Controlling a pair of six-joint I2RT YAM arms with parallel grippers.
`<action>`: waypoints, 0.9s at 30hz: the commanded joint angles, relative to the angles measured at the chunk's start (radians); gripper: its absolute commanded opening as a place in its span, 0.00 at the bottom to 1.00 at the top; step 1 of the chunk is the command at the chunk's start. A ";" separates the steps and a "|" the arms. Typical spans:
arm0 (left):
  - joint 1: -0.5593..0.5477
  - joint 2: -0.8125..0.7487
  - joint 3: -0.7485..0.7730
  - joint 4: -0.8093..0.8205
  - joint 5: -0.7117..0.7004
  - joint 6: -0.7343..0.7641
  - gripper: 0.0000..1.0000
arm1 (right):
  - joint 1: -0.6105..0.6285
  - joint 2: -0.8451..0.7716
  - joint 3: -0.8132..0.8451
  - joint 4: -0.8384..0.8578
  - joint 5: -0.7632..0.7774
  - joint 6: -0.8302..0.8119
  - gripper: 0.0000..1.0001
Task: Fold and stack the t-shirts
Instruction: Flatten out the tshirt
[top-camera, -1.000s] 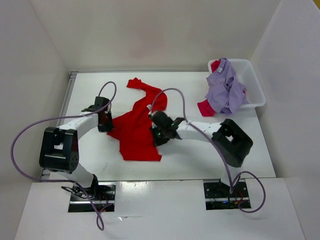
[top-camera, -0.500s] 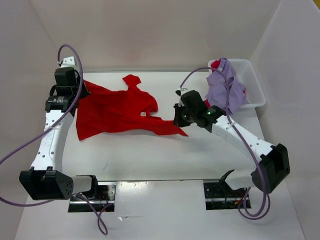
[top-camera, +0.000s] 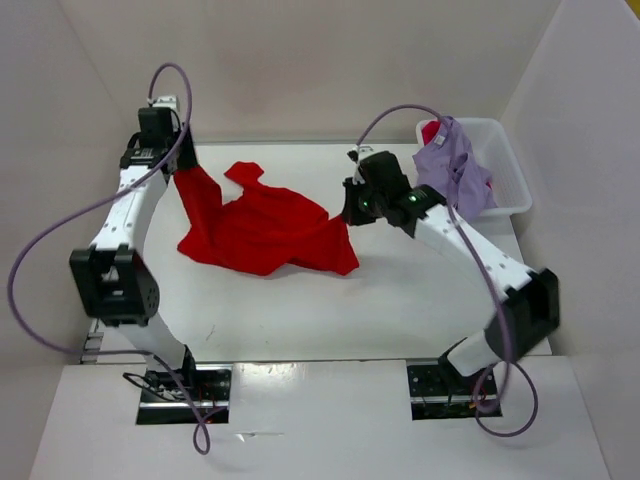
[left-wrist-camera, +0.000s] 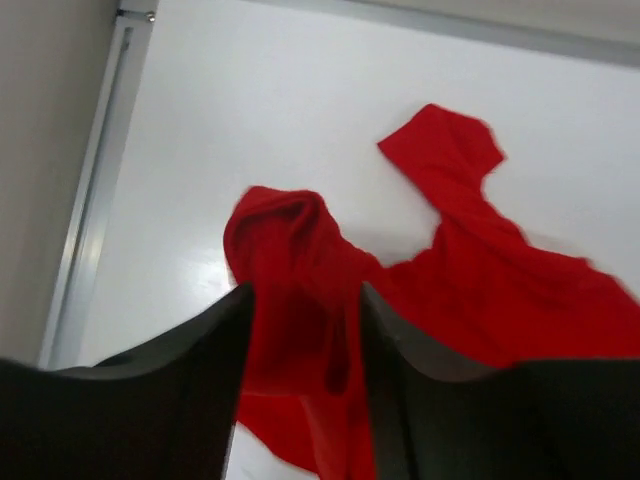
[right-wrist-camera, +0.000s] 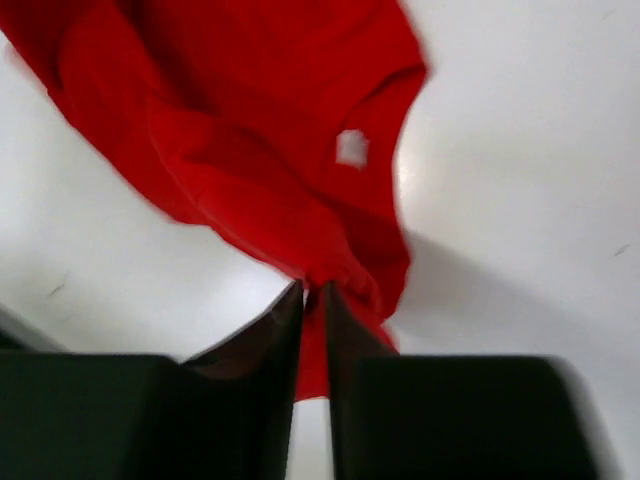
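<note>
Red shirt (top-camera: 265, 230): limp, light, bunches easily. Right fingers (right-wrist-camera: 240, 400) pinch its edge. Left fingers (left-wrist-camera: 150, 410) closed, cloth bunched between. I'd take it by the shoulders.

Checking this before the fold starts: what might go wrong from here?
1. The left pincer is shut on a bunch of the red t-shirt, and the right pincer is shut on it too; a pull from the right would likely tighten the bunch, not flatten it.
2. The shirt lies bunched, so folds may come out crooked.
</note>
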 joint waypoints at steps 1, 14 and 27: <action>0.057 0.195 0.122 -0.040 0.095 -0.043 0.77 | -0.117 0.203 0.156 0.081 -0.023 -0.003 0.26; 0.117 -0.324 -0.595 0.100 0.109 -0.216 1.00 | -0.156 0.066 -0.124 0.058 0.091 0.047 0.83; 0.117 -0.140 -0.733 0.155 0.055 -0.326 1.00 | -0.170 0.319 -0.155 0.143 0.206 0.104 0.78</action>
